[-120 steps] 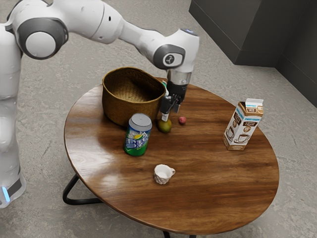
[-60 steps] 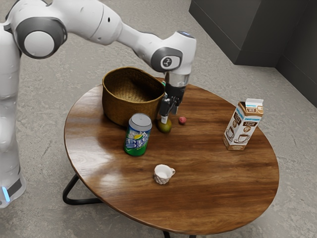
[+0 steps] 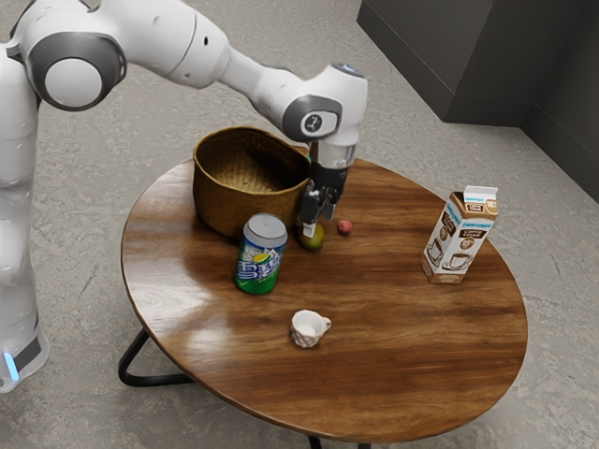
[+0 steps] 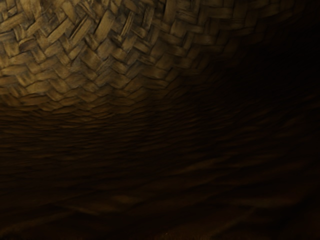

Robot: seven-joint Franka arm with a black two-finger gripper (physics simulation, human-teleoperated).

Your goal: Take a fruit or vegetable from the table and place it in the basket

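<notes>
Under the gripper [image 3: 319,223], its fingers seemingly apart, sits the green fruit [image 3: 314,242]; around it in the exterior view, the basket [image 3: 236,208] crowds ten o'clock, red fruit [image 3: 344,227] two, carton [image 3: 457,241] three, cup [image 3: 305,330] six, can [image 3: 259,260] eight.

Wrist view: basket [image 4: 85,55], herringbone-like weave in tan-brown, best lit at upper left of frame, deep shadow at right and along lower edge.

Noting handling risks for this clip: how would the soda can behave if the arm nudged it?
The soda can looks rigid and smooth, so it may slip. Standing upright and fairly tall, it could tip, then probably roll on its round side.
</notes>
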